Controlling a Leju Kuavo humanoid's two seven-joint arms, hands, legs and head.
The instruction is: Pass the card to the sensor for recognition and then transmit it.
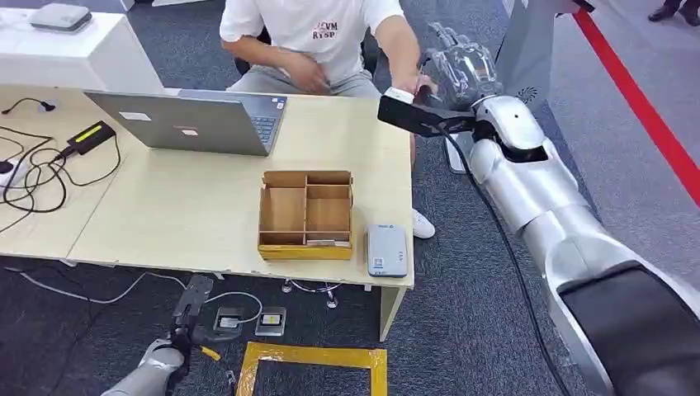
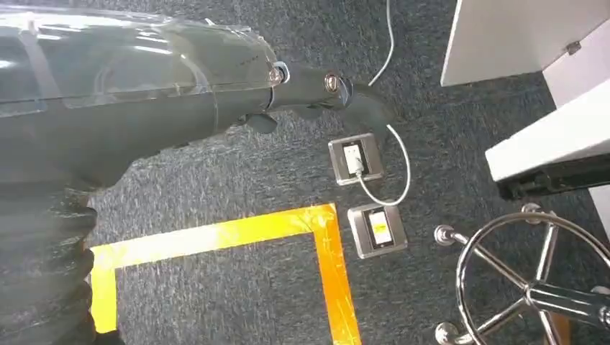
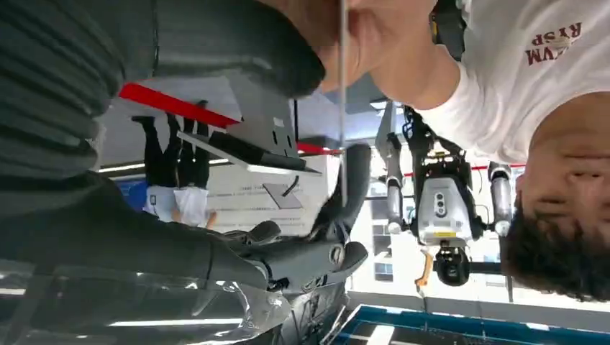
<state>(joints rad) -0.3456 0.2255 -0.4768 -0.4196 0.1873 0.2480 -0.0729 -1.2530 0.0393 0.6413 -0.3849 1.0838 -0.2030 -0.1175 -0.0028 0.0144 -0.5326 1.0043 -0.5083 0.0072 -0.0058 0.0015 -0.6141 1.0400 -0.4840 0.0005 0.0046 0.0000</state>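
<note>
The right hand point(image 1: 458, 70) is raised beyond the far right corner of the table point(image 1: 165, 214), where the seated person's hand point(image 1: 423, 82) meets it; in the right wrist view a thin card point(image 3: 342, 108) stands edge-on between the robot's dark fingers point(image 3: 345, 208) and that person's hand, so both appear to touch it (whether the robot's fingers truly grip it I cannot tell). The grey card sensor point(image 1: 387, 249) lies flat near the table's front right corner, just beside the wooden compartment box point(image 1: 306, 214), with a laptop point(image 1: 194, 122) further back. The left hand point(image 2: 316, 90) hangs low over the carpet near the floor sockets point(image 2: 356, 157) and yellow floor tape point(image 2: 216, 233), fingers curled in, holding nothing.
</note>
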